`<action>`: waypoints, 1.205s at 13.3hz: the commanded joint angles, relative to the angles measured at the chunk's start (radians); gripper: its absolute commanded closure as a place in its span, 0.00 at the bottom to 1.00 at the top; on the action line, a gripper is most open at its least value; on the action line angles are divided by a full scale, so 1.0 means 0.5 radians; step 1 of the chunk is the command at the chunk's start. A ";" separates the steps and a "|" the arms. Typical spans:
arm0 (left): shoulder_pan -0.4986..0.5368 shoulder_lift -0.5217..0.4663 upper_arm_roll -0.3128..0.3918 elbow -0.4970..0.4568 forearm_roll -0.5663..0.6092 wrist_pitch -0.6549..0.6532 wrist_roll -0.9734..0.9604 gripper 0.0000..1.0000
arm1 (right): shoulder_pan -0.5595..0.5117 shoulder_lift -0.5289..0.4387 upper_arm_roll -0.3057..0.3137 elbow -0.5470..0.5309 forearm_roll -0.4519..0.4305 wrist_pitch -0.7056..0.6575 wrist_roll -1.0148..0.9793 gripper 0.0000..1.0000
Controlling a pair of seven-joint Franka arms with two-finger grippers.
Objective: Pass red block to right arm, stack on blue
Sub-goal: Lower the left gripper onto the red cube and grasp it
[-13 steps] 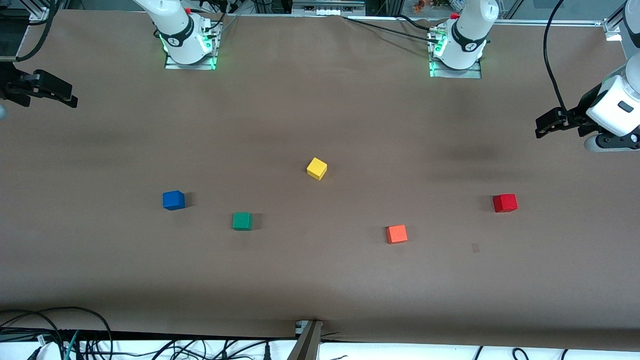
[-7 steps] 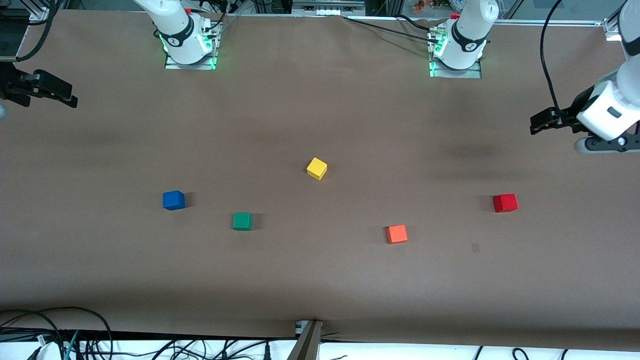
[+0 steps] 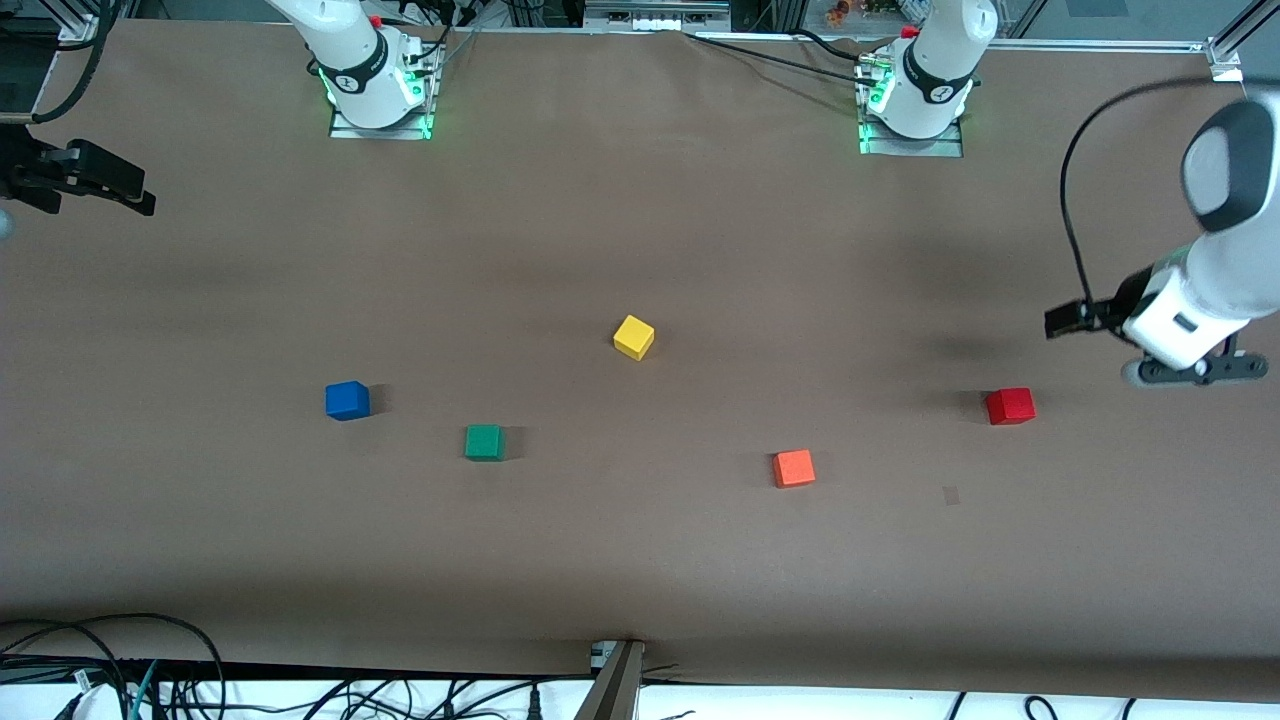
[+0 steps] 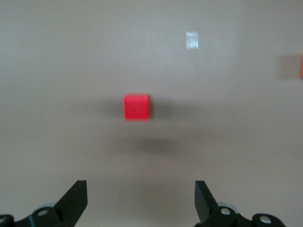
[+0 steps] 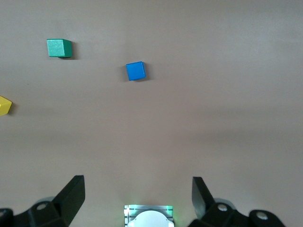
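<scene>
The red block (image 3: 1010, 406) sits on the brown table toward the left arm's end; it also shows in the left wrist view (image 4: 137, 107). My left gripper (image 4: 140, 198) is open and empty, up in the air (image 3: 1190, 372) over bare table beside the red block, apart from it. The blue cube (image 3: 347, 400) sits toward the right arm's end and shows in the right wrist view (image 5: 136, 71). My right gripper (image 5: 137, 196) is open and empty, and waits high at the right arm's end of the table (image 3: 100, 180).
A yellow cube (image 3: 633, 337) sits mid-table. A green cube (image 3: 484, 442) lies beside the blue one, an orange-red cube (image 3: 793, 468) between green and red. A small pale patch (image 3: 951, 495) marks the table. Both arm bases (image 3: 378, 90) stand along the edge farthest from the front camera.
My left arm has swung down over the table toward the red block, its gripper still open. The right arm and all cubes have not moved.
</scene>
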 commanded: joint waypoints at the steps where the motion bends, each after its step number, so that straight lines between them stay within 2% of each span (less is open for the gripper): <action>1: 0.060 0.033 0.003 -0.342 -0.027 0.571 0.157 0.00 | -0.018 -0.006 0.009 0.012 0.029 0.003 -0.024 0.00; 2: 0.063 0.079 0.003 -0.419 -0.027 0.762 0.161 0.00 | -0.021 -0.003 0.006 0.009 0.029 0.003 -0.024 0.00; 5: 0.063 0.336 0.003 -0.423 -0.027 1.155 0.164 0.00 | -0.022 -0.003 0.006 0.009 0.032 0.003 -0.024 0.00; 6: 0.057 0.404 0.003 -0.399 -0.024 1.205 0.164 0.00 | -0.018 -0.003 0.009 0.009 0.032 0.003 -0.024 0.00; 9: 0.062 0.515 0.003 -0.334 0.105 1.212 0.167 0.00 | -0.018 -0.003 0.009 0.009 0.032 0.003 -0.024 0.00; 16: 0.112 0.653 0.000 -0.364 0.102 1.221 0.170 0.00 | -0.018 -0.003 0.009 0.009 0.032 0.003 -0.021 0.00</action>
